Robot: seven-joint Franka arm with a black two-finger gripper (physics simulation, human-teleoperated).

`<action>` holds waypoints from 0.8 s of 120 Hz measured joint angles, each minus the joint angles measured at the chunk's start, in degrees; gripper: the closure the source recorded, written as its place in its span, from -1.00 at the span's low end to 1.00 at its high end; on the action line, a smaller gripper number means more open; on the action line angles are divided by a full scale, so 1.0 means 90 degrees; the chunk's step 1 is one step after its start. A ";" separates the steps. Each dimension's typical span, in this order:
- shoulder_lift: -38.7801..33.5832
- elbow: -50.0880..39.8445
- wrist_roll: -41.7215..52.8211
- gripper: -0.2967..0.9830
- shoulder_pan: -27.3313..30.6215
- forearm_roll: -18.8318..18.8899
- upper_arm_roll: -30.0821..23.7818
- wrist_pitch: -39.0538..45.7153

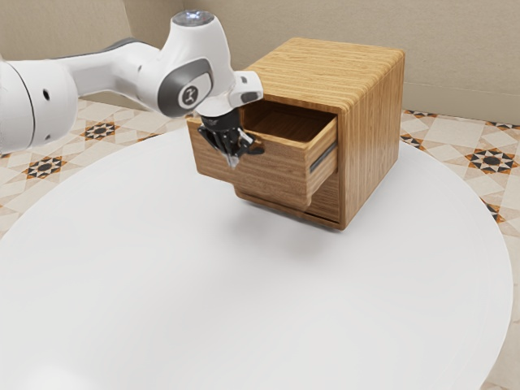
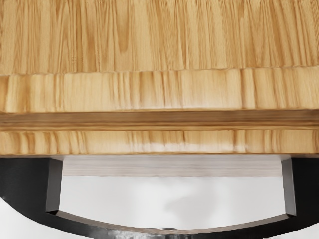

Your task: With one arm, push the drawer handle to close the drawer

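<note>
Against the front of the drawer [image 1: 272,175], in the exterior view, the black gripper [image 1: 233,161] is pointing downward, its tip showing in front of the wooden face. Whether it is spreading or closing cannot be told from these pictures. Above the gripper, the white arm [image 1: 101,71] is reaching in from the exterior view's left. Beyond the gripper, the drawer is standing open, its hollow showing between its front and the cabinet [image 1: 374,138]. The drawer's face is extending past the gripper on both sides, and toward the exterior view's right a dark rail [image 1: 323,157] is running along the drawer's side. Below the gripper, the round white table [image 1: 244,309] is spreading out, with a soft shadow lying on it near the cabinet. Farther off from the gripper, a patterned tile floor [image 1: 101,130] and a beige wall [image 1: 455,49] are showing.

In the wrist view, the dark, bowed handle [image 2: 30,184] is lying close to the gripper, curving out from the drawer's face. Farther from the gripper than the handle, the drawer's pale top edge is running straight across, and past that a browner strip is separating it from the cabinet's rounded front edge and striped top.
</note>
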 joint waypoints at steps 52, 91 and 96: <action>0.0933 0.1325 0.0065 0.69 -0.0019 0.0079 0.0011 0.0313; 0.1736 0.2374 0.0132 0.69 -0.0066 0.0224 0.0004 0.0122; 0.1810 0.2456 0.0140 0.69 -0.0075 0.0233 0.0005 0.0104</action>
